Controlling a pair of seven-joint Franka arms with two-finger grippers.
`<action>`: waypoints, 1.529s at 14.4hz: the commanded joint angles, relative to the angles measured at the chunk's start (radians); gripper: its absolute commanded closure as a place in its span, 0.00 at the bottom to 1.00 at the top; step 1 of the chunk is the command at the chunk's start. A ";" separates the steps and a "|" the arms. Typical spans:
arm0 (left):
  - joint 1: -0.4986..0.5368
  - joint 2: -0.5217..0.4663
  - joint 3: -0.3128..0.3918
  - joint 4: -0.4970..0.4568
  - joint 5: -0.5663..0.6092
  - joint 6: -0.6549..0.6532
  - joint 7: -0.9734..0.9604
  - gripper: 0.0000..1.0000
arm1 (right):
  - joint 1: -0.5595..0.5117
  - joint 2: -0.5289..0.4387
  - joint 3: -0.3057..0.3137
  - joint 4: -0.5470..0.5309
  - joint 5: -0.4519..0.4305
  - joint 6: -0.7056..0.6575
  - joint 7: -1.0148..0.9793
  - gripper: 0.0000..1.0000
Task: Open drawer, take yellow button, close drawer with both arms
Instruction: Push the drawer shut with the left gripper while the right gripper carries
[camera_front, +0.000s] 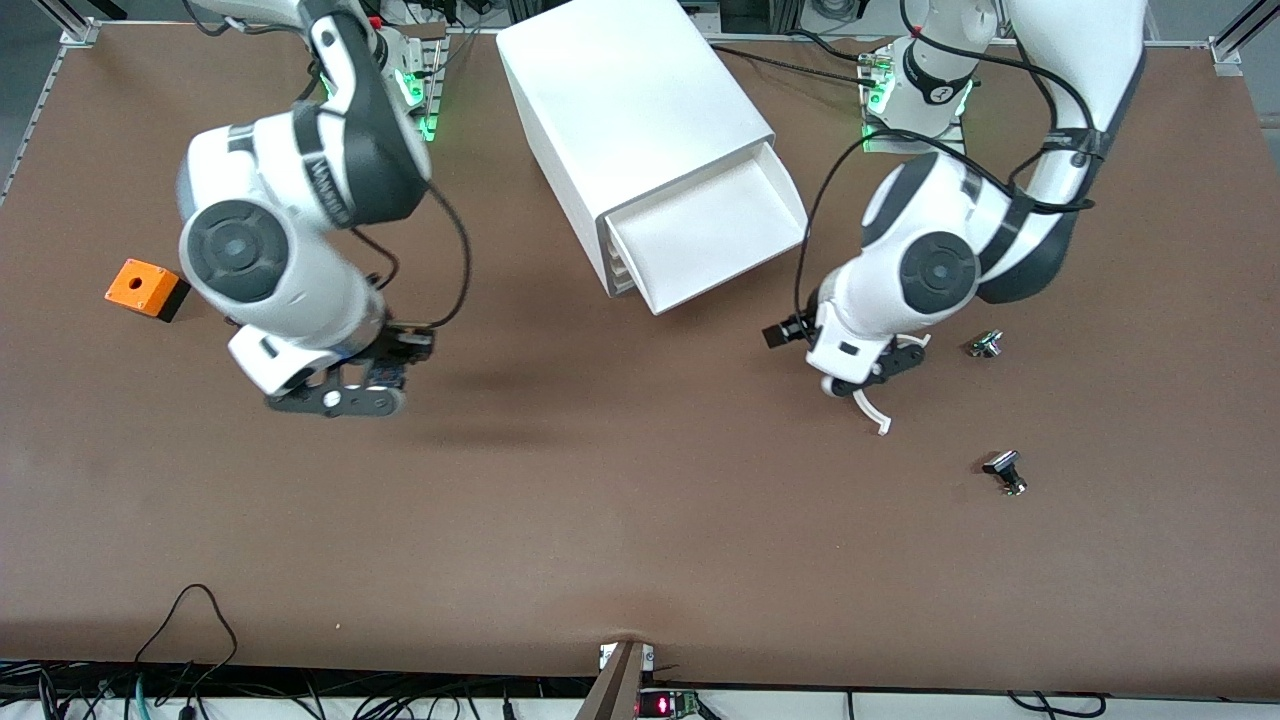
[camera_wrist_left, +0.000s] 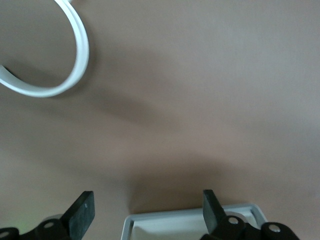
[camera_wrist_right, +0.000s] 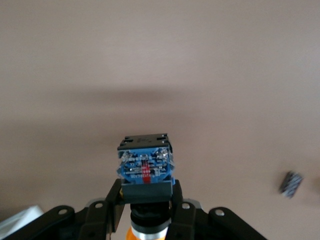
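Brown counter (camera_front: 640, 520) carries the white cabinet (camera_front: 630, 110), which lies near my two bases with its drawer (camera_front: 715, 235) pulled out toward the front camera; the tray's visible interior looks bare and white. My right hand (camera_front: 375, 385) hangs over open counter, toward the right arm's end of the table and apart from the cabinet. Its fingers (camera_wrist_right: 115, 202) are clamped on the button (camera_wrist_right: 145, 165): in the right wrist view the black and blue body with its exposed terminals stands up between the pads, and a strip of orange-yellow cap shows low down between them. My left hand (camera_front: 860, 385) hovers over the counter just beside the pulled-out drawer, toward the left arm's end of the table. Its fingers (camera_wrist_left: 81, 216) are spread apart with nothing between them, and in the left wrist view a corner of the drawer's white rim (camera_wrist_left: 190, 217) shows between the fingertips. A curved white hook (camera_front: 872, 410) lies on the counter beneath the left hand; the same hook appears as a white arc in the left wrist view. An orange box with a round hole (camera_front: 140, 285) rests near the counter's edge at the right arm's end. Two small dark parts lie at the left arm's end: one (camera_front: 986, 344) just beside the left hand, the other (camera_front: 1005, 472) nearer to the front camera.
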 joint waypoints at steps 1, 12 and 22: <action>0.003 -0.040 -0.040 -0.065 0.031 0.021 -0.024 0.05 | 0.016 -0.089 -0.082 -0.244 0.007 0.175 -0.163 1.00; -0.002 -0.039 -0.201 -0.134 0.025 0.017 -0.182 0.05 | -0.067 -0.120 -0.239 -0.845 0.172 0.820 -0.518 1.00; -0.009 -0.008 -0.264 -0.139 -0.127 -0.031 -0.176 0.02 | -0.060 0.046 -0.215 -0.763 0.418 0.833 -0.664 0.76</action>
